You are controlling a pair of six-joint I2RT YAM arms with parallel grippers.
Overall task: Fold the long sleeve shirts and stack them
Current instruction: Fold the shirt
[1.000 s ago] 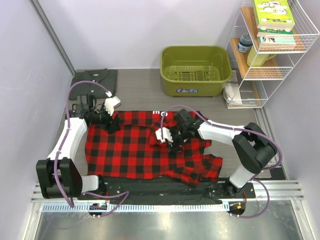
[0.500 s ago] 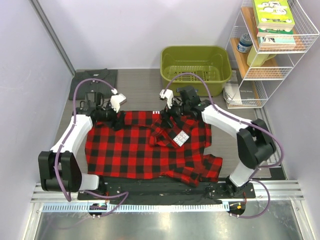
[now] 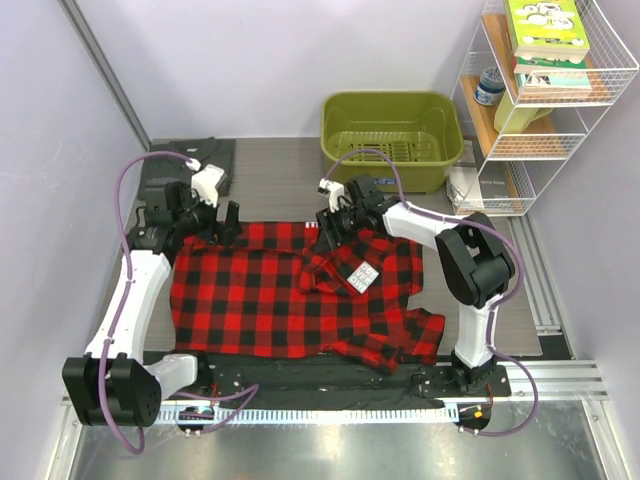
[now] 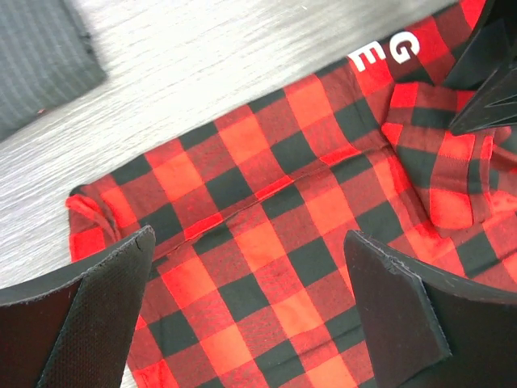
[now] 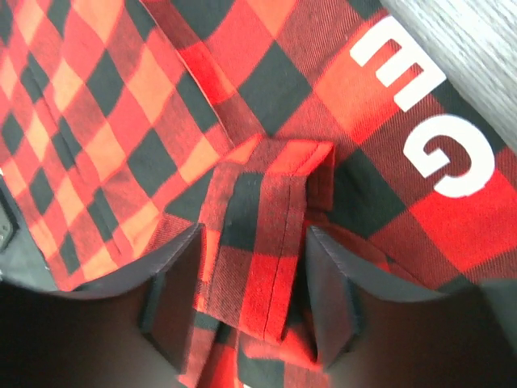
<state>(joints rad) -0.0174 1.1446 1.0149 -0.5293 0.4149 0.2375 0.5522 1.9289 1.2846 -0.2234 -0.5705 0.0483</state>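
Observation:
The red-and-black plaid shirt (image 3: 260, 300) lies spread on the table, with a fold of cloth and a white label (image 3: 362, 278) turned up near its middle. My left gripper (image 3: 224, 218) hangs open well above the shirt's far-left corner (image 4: 283, 210), holding nothing (image 4: 249, 238). At the shirt's far edge, my right gripper (image 3: 335, 226) is low over it. Its fingers (image 5: 254, 234) stand either side of a doubled plaid strip (image 5: 258, 242), which lies flat and unsqueezed. The dark grey shirt (image 3: 186, 160) lies folded at the back left (image 4: 40, 65).
A green basin (image 3: 390, 140) stands at the back centre-right. A wire shelf (image 3: 545, 100) with books is at the right wall, with papers (image 3: 465, 185) below it. A black rail (image 3: 320, 375) runs along the near edge under the shirt's hem.
My left gripper has opened wide and drawn back from the shirt's corner. My right gripper moved from mid-shirt to the far edge, narrowing around the plaid strip; the label now shows.

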